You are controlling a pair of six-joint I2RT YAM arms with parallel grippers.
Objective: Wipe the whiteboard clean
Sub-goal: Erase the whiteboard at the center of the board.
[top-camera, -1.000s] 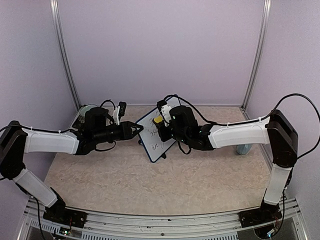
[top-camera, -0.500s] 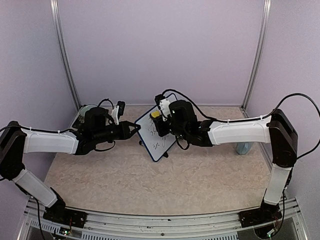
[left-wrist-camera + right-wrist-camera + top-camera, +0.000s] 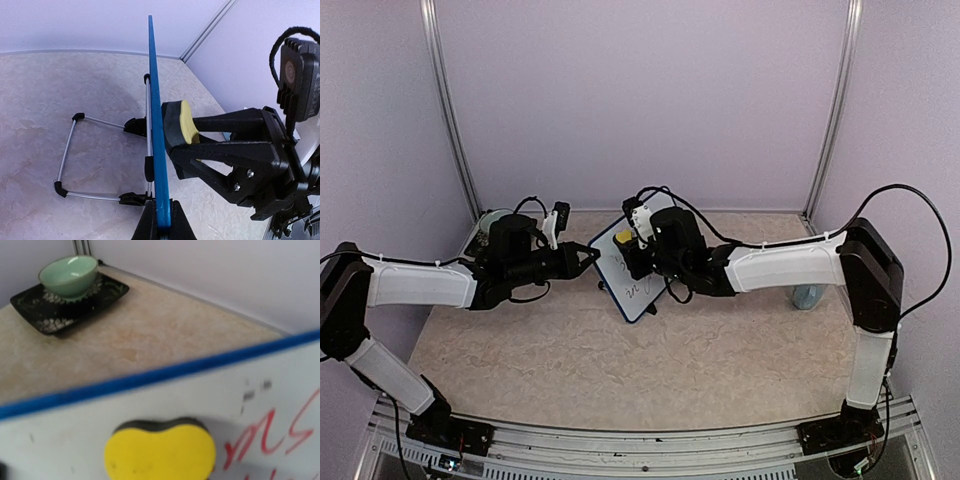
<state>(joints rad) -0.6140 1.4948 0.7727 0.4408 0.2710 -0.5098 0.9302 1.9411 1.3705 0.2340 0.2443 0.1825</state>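
Both closed: left end effector (image 3: 160,222) clamps whiteboard (image 3: 638,290) frame edge, right end effector (image 3: 626,242) holds yellow sponge (image 3: 160,452) on its face. We judge board light, stiff, tippy.

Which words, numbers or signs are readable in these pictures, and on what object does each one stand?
Red handwriting on the whiteboard: a few strokes, blurred and cut off by the picture edge; not readable.
Dark writing on the same board, top view: too small to read.
Yellow sponge, green bowl: no text.
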